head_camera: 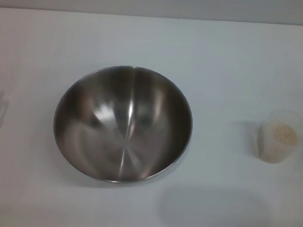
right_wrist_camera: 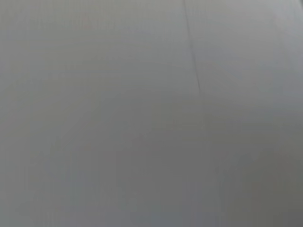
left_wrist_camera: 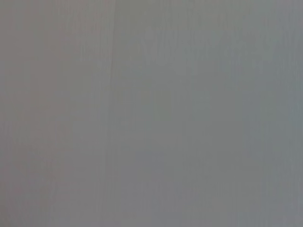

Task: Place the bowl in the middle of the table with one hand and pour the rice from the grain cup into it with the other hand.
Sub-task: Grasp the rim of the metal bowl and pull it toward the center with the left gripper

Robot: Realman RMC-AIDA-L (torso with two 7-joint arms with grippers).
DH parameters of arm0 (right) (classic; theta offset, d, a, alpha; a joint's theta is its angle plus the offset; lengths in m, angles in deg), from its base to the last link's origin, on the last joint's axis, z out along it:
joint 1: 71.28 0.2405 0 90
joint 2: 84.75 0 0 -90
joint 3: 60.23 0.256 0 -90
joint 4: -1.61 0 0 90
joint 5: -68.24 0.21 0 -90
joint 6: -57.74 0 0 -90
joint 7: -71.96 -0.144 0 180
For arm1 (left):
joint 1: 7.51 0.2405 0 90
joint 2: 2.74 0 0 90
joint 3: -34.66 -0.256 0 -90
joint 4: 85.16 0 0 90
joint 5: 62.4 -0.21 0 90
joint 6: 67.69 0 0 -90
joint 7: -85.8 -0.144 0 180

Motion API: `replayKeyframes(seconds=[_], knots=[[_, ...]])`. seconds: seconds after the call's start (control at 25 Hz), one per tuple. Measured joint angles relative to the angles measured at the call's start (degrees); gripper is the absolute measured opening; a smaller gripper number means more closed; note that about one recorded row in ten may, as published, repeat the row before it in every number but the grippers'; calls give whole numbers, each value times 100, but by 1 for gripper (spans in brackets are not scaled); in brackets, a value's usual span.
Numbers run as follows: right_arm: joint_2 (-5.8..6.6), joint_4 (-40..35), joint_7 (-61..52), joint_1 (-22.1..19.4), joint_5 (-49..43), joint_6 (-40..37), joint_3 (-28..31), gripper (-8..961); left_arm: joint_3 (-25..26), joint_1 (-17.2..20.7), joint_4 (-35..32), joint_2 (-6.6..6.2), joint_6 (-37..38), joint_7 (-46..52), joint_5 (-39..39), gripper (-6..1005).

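Note:
The large stainless-steel bowl (head_camera: 123, 123) stands upright and empty on the white table (head_camera: 223, 61), a little left of the middle in the head view. The small clear grain cup (head_camera: 280, 136) stands upright at the right, apart from the bowl, with beige rice (head_camera: 285, 134) inside it. Neither gripper shows in the head view. Both wrist views show only a plain grey surface, with no fingers, bowl or cup in them.
The table's far edge (head_camera: 158, 17) runs across the top of the head view, with a grey wall behind it. Faint shadows lie on the table at the left edge and at the front right.

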State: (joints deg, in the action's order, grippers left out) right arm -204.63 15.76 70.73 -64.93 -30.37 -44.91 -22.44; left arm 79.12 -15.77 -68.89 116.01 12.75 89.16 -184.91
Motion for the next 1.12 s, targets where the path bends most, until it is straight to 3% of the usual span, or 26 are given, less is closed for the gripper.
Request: replayKeyframes(seconds=[0.48,0.6,0.76,0.84,0.96,1.12], knots=[[0,10,0,1,20,0,-100,834,-9,-99,11,-55,25,26,-72,786],[0,10,0,25,32,-3,-146,835,7,-316,55,-169,-220,45,-244,786],[0,33,0,49,28,-4,-149,835,6,-447,662,-507,-656,-127,-266,787],[0,45,0,50,18,-15,-150,835,60,-420,1269,-759,-1099,-477,-269,787],[0,60,0,54,11,-13,-150,834,349,-292,2475,-1151,-2318,-1364,-294,788],[0,62,0,66,8,-4,-150,833,1300,38,3993,-1414,-4423,-1895,-921,788]])
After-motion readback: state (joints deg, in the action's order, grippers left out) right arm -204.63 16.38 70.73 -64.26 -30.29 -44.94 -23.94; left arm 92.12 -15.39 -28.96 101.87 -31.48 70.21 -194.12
